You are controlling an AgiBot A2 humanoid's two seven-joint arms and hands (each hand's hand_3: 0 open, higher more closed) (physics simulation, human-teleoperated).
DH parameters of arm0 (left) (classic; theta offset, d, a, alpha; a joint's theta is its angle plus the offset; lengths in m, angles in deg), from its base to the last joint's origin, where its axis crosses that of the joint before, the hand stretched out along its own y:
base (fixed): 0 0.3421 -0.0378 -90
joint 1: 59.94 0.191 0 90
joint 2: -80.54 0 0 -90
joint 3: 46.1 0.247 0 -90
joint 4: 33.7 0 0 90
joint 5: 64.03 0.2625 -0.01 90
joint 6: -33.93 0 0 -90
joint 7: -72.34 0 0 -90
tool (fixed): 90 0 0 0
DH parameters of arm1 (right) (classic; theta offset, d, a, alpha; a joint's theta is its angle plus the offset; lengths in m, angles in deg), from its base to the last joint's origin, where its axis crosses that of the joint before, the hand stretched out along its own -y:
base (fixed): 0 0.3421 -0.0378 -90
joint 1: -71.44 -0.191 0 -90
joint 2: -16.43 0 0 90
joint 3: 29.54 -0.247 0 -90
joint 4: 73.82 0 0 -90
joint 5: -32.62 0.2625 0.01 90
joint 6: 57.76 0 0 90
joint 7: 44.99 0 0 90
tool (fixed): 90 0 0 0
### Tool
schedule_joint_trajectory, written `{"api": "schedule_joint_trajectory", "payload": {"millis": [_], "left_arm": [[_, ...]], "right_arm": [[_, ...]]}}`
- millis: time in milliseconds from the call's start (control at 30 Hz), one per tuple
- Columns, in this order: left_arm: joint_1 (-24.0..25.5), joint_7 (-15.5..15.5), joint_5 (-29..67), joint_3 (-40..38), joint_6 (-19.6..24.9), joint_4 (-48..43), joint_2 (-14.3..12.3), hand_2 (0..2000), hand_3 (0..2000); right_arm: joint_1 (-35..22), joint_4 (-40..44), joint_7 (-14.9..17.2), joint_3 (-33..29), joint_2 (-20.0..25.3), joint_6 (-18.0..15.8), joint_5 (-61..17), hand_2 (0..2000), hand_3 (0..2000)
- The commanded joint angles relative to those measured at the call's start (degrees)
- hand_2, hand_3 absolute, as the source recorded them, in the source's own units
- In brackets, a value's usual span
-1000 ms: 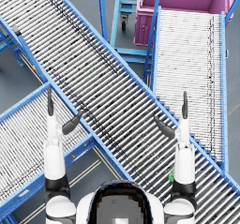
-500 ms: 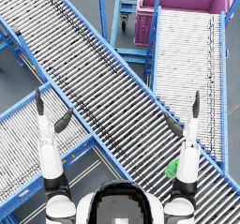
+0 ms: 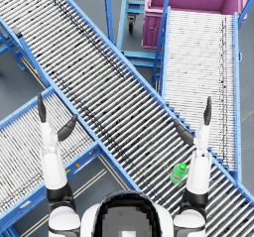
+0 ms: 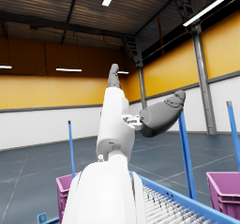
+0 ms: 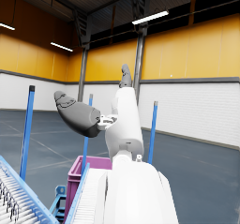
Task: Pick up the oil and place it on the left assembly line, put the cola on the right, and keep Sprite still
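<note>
Both left hand (image 3: 50, 127) and right hand (image 3: 198, 131) splay fingers (image 3: 41, 108) wide (empty), well clear of green bottle (image 3: 179, 172).

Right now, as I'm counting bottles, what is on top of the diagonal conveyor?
One green bottle sits on the diagonal conveyor, close beside the right forearm. Its label is too small to read, and the rollers under that forearm are covered.

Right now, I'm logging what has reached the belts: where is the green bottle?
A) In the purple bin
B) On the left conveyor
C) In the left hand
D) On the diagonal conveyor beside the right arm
D: the green bottle lies on the rollers of the diagonal conveyor, right next to the right arm.
</note>
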Motion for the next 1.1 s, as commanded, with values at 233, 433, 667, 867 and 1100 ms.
{"api": "schedule_joint_trajectory", "payload": {"millis": [233,433,667,867,1100], "left_arm": [[0.9,0.0,0.0,0.5,0.0,0.3,-0.4,0,0],[0.1,0.0,0.0,0.5,0.0,-0.3,-0.4,0,0],[-1.1,0.0,0.0,0.3,0.0,-1.3,-0.3,0,0],[-0.7,0.0,0.0,0.3,0.0,-1.0,-0.6,0,0],[0.0,0.0,0.0,0.7,0.0,-1.1,-0.9,0,0]], "right_arm": [[0.7,0.8,0.0,-0.1,0.4,0.0,0.0,0,0],[0.6,-0.1,0.0,0.2,0.6,0.0,0.0,0,0],[-0.1,-1.6,0.0,-0.1,0.7,0.0,0.0,0,0],[0.5,-1.4,0.0,1.7,1.0,0.0,0.0,0,0],[1.1,-0.9,0.0,1.9,1.4,0.0,0.0,0,0]]}}
